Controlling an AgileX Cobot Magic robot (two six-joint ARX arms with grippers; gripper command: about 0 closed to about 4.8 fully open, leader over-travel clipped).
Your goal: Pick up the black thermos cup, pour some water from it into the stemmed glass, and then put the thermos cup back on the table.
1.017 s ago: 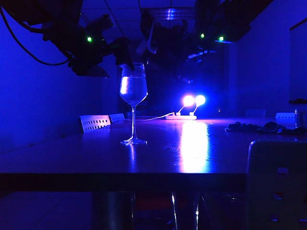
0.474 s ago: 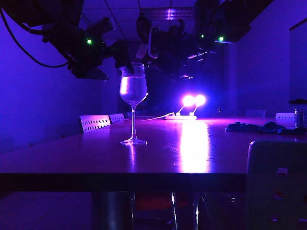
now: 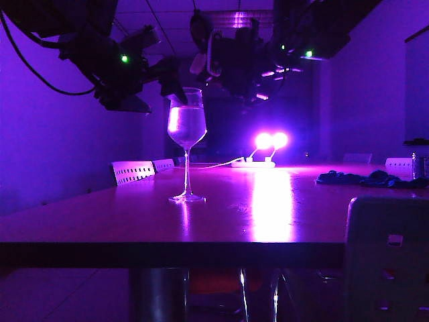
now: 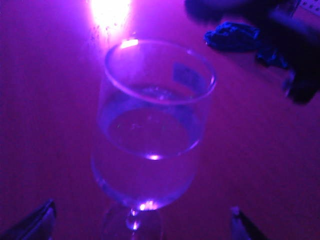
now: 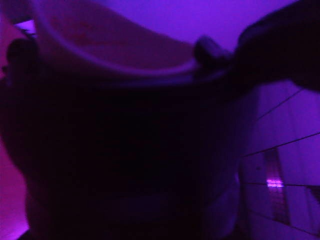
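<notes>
The stemmed glass (image 3: 186,127) stands upright on the table (image 3: 100,221), about half full of water. In the left wrist view the stemmed glass (image 4: 155,130) fills the middle. My left gripper (image 3: 171,79) hovers just behind and left of its rim. In that view the left gripper (image 4: 142,225) is open, with one fingertip on either side of the stem and clear of it. High above the table, right of the glass, my right gripper (image 3: 238,60) is shut on the black thermos cup (image 3: 231,57). Close to the right wrist camera, the thermos cup (image 5: 125,150) hides the jaws.
A power strip with two glaring lamps (image 3: 268,141) lies at the table's far end. White chair backs (image 3: 133,172) stand at the far left, a dark cloth (image 3: 362,178) lies at the right, and a chair back (image 3: 389,261) rises in the near right corner.
The right hand has rolled and lifted the thermos cup's mouth up and away from the glass rim. The left gripper and glass have stayed put. The light went from blue to purple.
</notes>
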